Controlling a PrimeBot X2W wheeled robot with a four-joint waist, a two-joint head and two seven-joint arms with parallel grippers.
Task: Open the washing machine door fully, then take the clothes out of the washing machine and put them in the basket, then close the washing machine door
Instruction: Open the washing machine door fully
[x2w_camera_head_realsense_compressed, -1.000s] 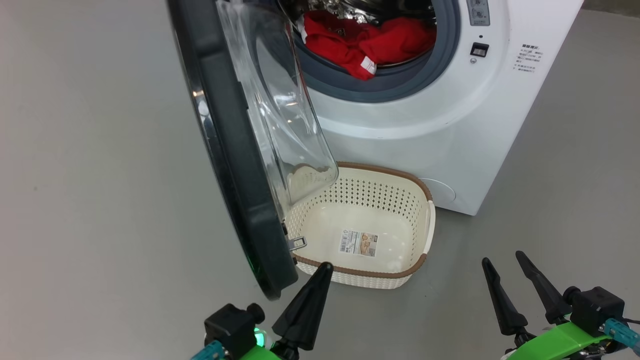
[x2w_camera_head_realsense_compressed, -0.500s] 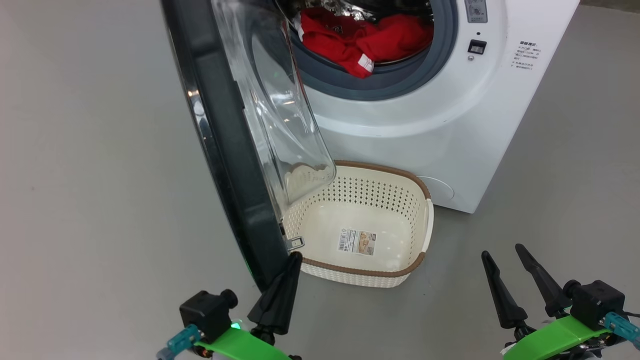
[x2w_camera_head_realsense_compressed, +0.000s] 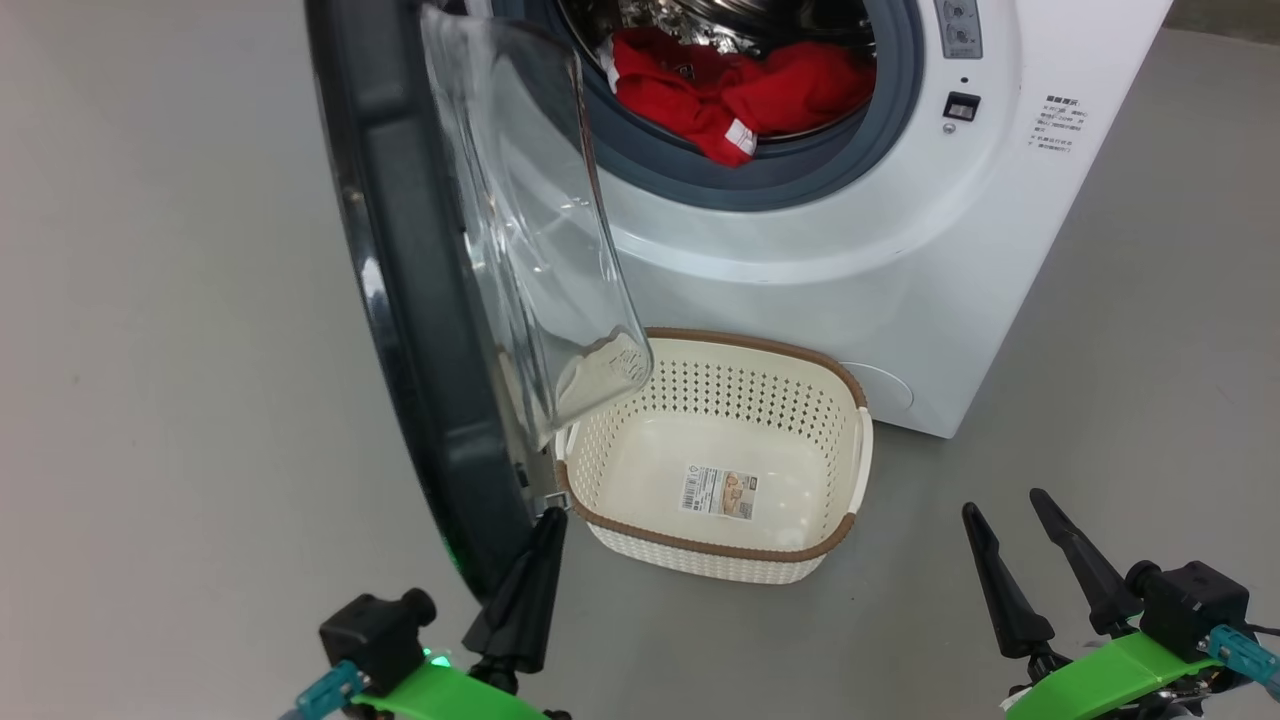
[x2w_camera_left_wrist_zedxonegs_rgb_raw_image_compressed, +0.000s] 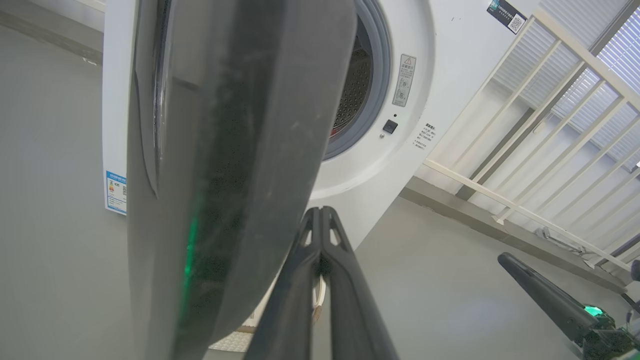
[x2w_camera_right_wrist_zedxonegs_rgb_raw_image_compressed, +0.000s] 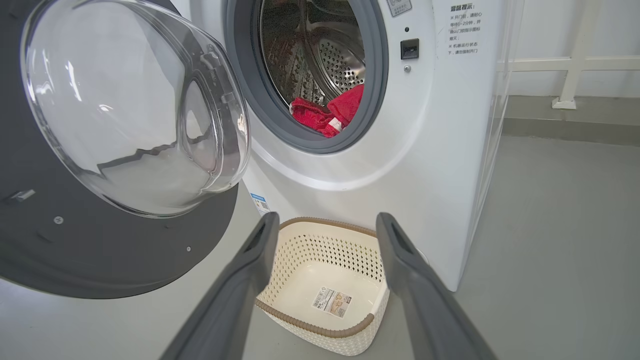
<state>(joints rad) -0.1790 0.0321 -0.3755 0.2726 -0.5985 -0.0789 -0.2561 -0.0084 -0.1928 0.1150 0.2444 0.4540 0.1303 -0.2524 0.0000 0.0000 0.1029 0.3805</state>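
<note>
Left gripper, jaws closed empty, sat beside the black-rimmed round glass door's bottom edge, eight o'clock of the cream perforated basket; right gripper, four o'clock, jaws apart.

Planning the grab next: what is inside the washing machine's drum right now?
A bright red garment with a small white label lies at the front of the perforated steel drum, against the grey rubber ring. Whatever lies beneath or behind the fabric is hidden.
</note>
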